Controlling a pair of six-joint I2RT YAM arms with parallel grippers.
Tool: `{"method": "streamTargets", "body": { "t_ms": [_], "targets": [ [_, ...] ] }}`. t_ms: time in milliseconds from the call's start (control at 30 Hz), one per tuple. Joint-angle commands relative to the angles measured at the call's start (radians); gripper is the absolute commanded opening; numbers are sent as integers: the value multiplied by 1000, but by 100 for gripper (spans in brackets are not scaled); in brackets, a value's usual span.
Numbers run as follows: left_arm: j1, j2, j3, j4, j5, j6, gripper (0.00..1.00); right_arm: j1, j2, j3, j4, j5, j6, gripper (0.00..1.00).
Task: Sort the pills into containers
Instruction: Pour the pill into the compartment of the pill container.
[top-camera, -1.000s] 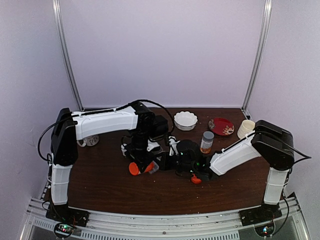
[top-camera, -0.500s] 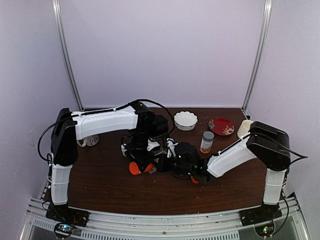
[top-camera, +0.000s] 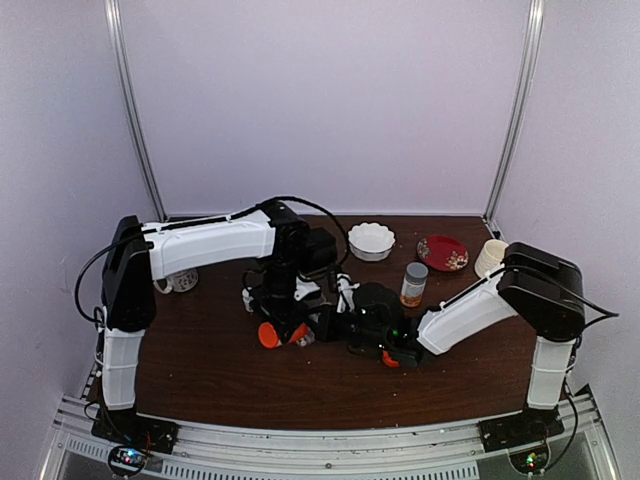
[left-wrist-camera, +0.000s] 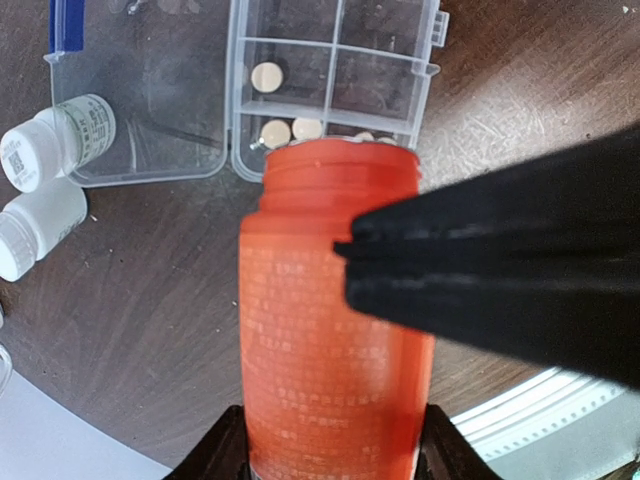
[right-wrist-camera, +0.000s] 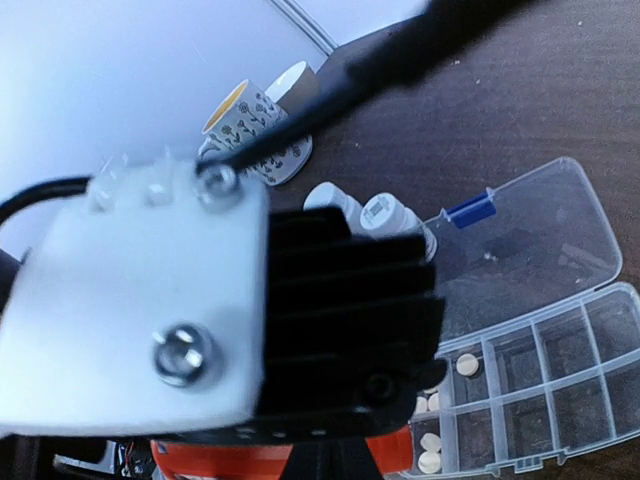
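Note:
My left gripper (left-wrist-camera: 330, 440) is shut on an open orange bottle (left-wrist-camera: 330, 320), tipped with its mouth at the edge of the clear pill organizer (left-wrist-camera: 430, 70). Pale round pills (left-wrist-camera: 266, 75) lie in the compartments by the mouth, and more pills (right-wrist-camera: 467, 364) show in the right wrist view, in the organizer (right-wrist-camera: 600, 300). My right gripper (left-wrist-camera: 350, 265) reaches across the bottle's upper side with its black fingers pressed together. In the top view both grippers meet at mid-table, left (top-camera: 285, 325) and right (top-camera: 335, 322).
Two small white bottles (left-wrist-camera: 70, 135) lie beside the organizer's open lid (left-wrist-camera: 140, 100). An orange cap (top-camera: 391, 358) lies under my right arm. A mug (top-camera: 180, 282) stands far left; a white bowl (top-camera: 371, 241), red plate (top-camera: 442, 252), grey-lidded jar (top-camera: 414, 284) and cream cup (top-camera: 490, 257) stand at the back.
My right gripper has barely moved, still up against the orange bottle. My left arm and the bottle have barely shifted.

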Motion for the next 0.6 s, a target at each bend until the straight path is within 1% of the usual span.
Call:
{"method": "streamTargets", "body": {
  "t_ms": [0,167,367,567],
  "targets": [
    [4,-14,26,-3,-10,11,0,15,46,16,39,-25,29,0],
    [4,-14,27,-1,-8,10,0,9,-25,8,-29,20,-20,0],
    [3,-16,27,-4,-9,11,0,2,-67,-11,-40,35,-31,0],
    [4,-42,-15,29,-13,3,0,0,-143,-51,-92,66,-70,0]
  ]
}}
